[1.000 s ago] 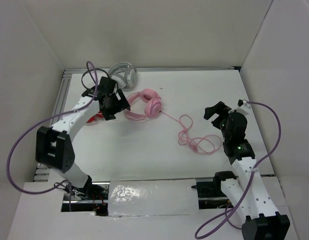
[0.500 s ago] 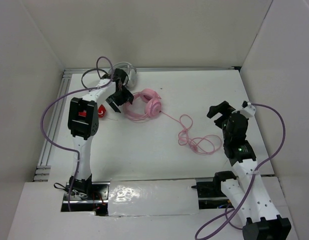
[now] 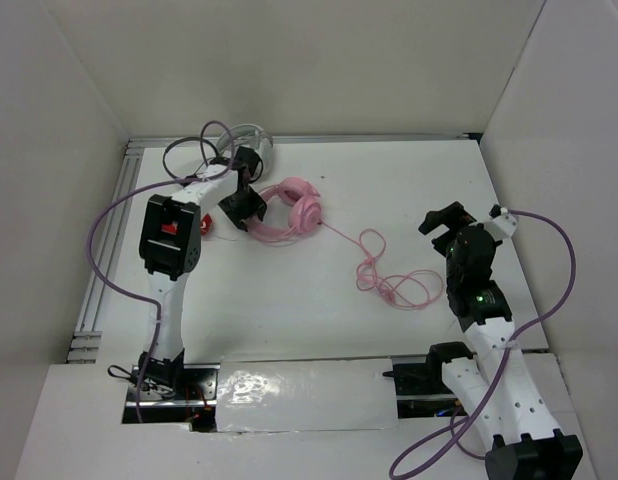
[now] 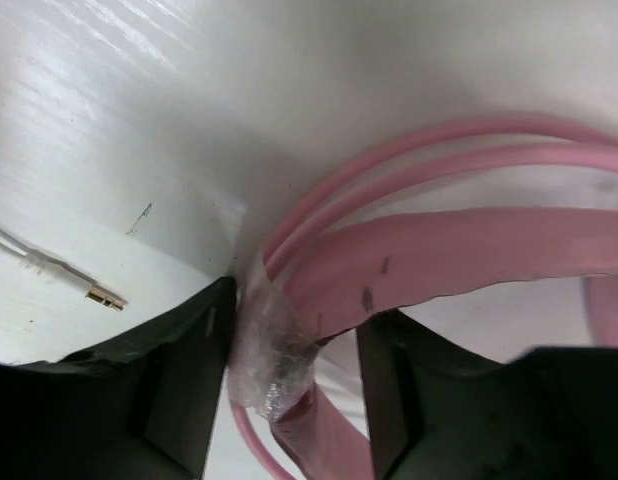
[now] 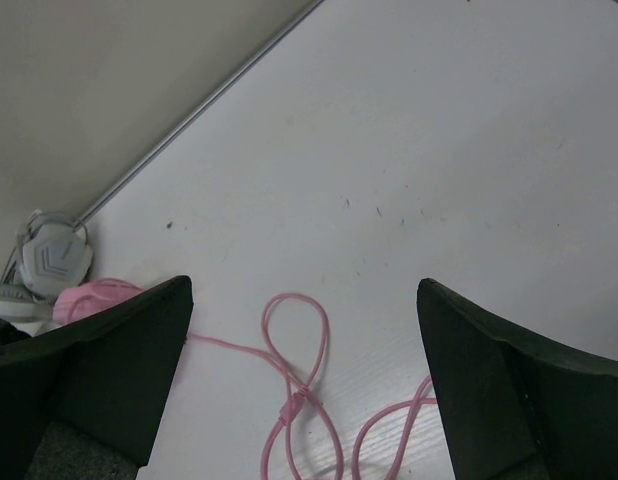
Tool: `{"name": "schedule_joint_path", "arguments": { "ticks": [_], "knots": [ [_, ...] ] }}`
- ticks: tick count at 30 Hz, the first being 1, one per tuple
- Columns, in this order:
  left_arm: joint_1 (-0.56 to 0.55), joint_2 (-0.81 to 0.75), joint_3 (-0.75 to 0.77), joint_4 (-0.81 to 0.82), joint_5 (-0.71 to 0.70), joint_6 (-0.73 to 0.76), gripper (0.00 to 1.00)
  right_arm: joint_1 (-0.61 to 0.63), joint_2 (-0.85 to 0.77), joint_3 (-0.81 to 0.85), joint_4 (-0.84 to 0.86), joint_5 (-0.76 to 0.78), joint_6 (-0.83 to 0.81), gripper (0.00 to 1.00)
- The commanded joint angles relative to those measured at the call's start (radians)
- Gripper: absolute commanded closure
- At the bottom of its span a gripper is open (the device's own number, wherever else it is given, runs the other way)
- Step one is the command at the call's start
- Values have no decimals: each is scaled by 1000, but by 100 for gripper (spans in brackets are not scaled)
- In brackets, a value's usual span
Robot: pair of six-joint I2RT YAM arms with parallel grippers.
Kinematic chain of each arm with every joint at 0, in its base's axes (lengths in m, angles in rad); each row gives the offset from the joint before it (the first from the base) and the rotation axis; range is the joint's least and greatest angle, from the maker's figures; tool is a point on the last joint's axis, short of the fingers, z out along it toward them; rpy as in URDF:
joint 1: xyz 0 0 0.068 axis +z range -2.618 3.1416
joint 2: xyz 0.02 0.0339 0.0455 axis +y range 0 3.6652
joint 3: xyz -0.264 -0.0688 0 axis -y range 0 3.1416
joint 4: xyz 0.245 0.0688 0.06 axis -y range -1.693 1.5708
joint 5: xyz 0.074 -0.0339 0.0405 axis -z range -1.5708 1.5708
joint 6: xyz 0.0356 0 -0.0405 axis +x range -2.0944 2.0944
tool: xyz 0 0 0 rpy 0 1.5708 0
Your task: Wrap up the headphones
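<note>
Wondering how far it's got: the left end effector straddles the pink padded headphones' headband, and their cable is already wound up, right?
No: the left end effector does straddle the headband of the pink padded headphones, but the top view shows their thin pink cable lying in loose loops.

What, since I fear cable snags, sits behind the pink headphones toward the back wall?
White-grey headphones lie behind the pink headphones, near the table's far edge. The left arm covers part of them, so whether the two sets touch cannot be seen.

Overhead; wrist close-ups; headphones (image 3: 307,210) probably common
</note>
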Motion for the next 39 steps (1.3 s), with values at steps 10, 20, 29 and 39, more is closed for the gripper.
{"name": "schedule_joint_path", "arguments": {
  "ticks": [10,20,29,39],
  "knots": [
    [-48,-32,-91,47,17,26,100,13,-23,8,15,47,16,0],
    [-108,-248,-10,161,-213,287,100,150,87,68,9,92,-100,20],
    [-119,-646,-100,431,-163,560,100,628,237,36,243,450,-363,0],
    [-122,-824,73,442,-69,678,100,686,356,-23,574,371,-662,0]
  ]
}}
